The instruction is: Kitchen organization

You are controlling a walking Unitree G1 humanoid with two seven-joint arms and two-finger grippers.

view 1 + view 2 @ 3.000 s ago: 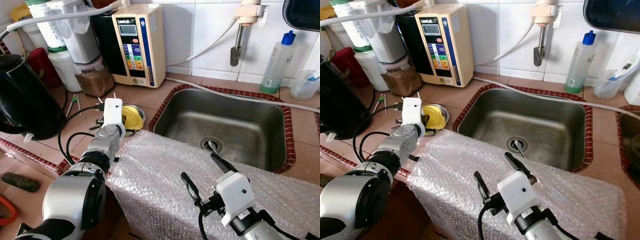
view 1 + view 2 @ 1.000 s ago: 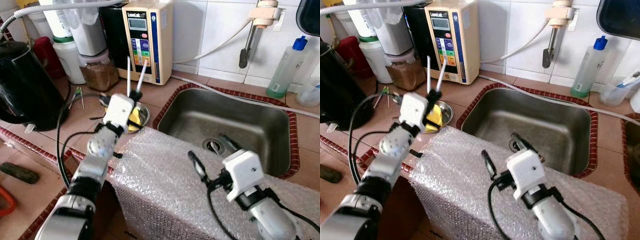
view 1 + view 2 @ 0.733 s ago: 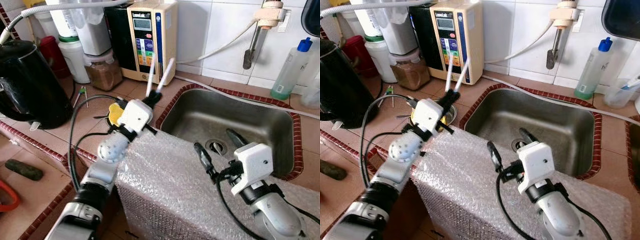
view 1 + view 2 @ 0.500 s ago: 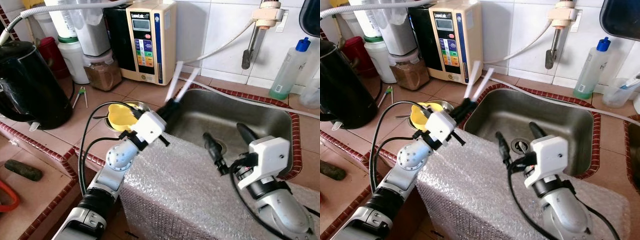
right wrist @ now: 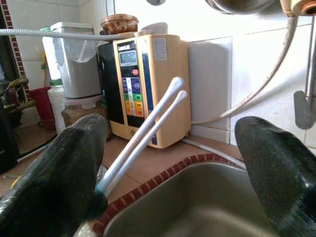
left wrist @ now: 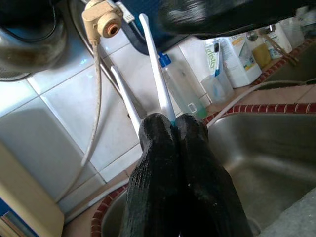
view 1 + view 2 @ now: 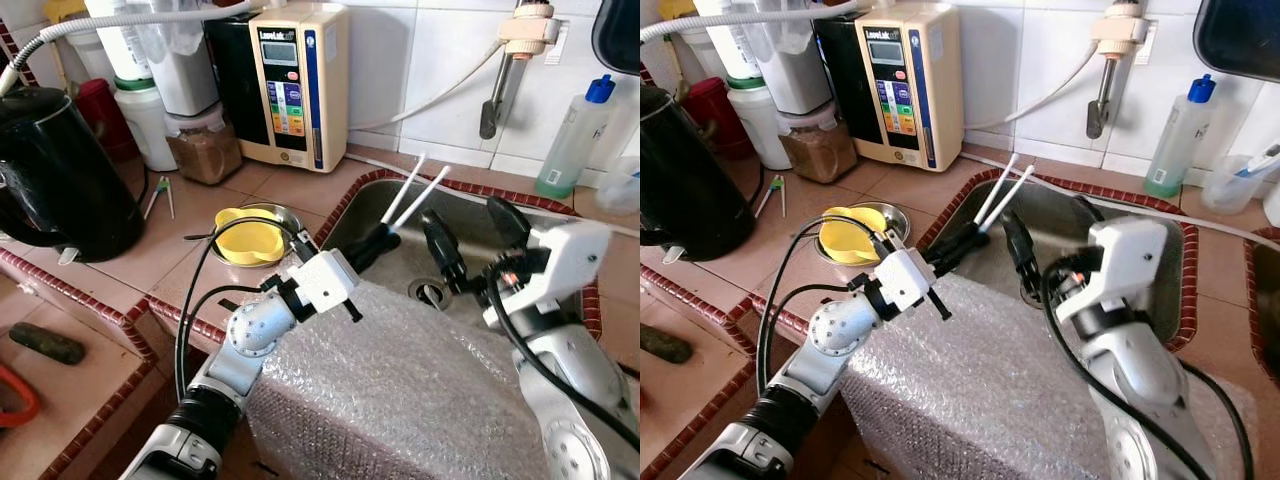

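My left gripper (image 7: 383, 236) is shut on two thin white chopsticks (image 7: 417, 189), held by their lower ends and slanting up over the left rim of the steel sink (image 7: 455, 182). In the left wrist view the black fingers (image 6: 157, 143) press together on the chopsticks (image 6: 152, 69). My right gripper (image 7: 470, 235) hangs open just to the right of the sticks, above the sink. The right wrist view has the chopsticks (image 5: 143, 136) lying between its two spread fingers (image 5: 54, 168), untouched.
Bubble wrap (image 7: 400, 380) covers the counter's front edge under both arms. A yellow bowl (image 7: 248, 238) sits in a metal dish left of the sink. A black kettle (image 7: 50, 180), a water machine (image 7: 295, 85), jars, a tap (image 7: 505, 60) and a soap bottle (image 7: 575, 140) line the back.
My left arm lifted the chopsticks from beside the yellow bowl and swung them right, over the sink. My right gripper rose and moved up beside them, staying open.
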